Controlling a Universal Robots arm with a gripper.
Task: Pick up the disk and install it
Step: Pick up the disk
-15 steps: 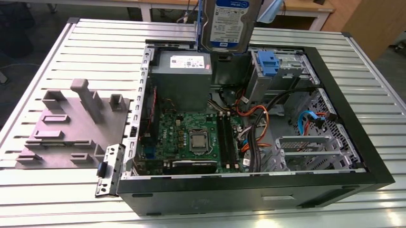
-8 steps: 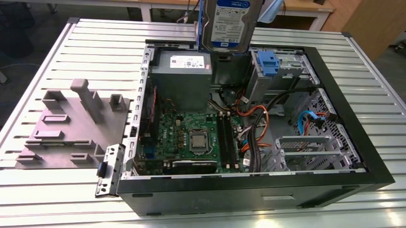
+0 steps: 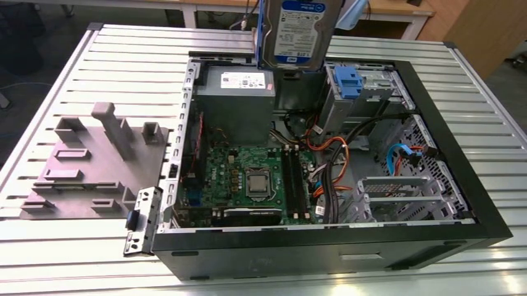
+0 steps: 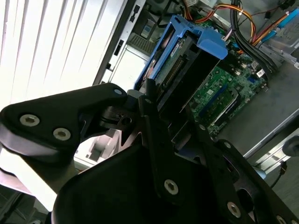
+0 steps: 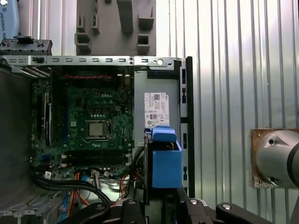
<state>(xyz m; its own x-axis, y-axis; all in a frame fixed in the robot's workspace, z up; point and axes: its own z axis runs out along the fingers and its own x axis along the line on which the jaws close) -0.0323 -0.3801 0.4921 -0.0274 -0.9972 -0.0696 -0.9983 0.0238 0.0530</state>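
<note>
black end effector (image 4: 174, 114) pinches the flat silver-grey hard disk in its blue plastic carrier (image 4: 182, 65), clamped between its two fingers. in the exterior view the disk hangs upright above the open black computer case (image 3: 329, 250), over the grey power-supply box (image 3: 234, 102), toward the slatted metal counter's (image 3: 82, 259) far edge. a grey moulded fixture (image 3: 82, 166) lies beside the case on the exterior view's left.

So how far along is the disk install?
Done: pickup. The disk is clamped in the gripper, clear of the table.
In hand: it hangs upright over the open computer case, near the power supply.
Left: the install itself. The disk is not seated in the case yet.
</note>
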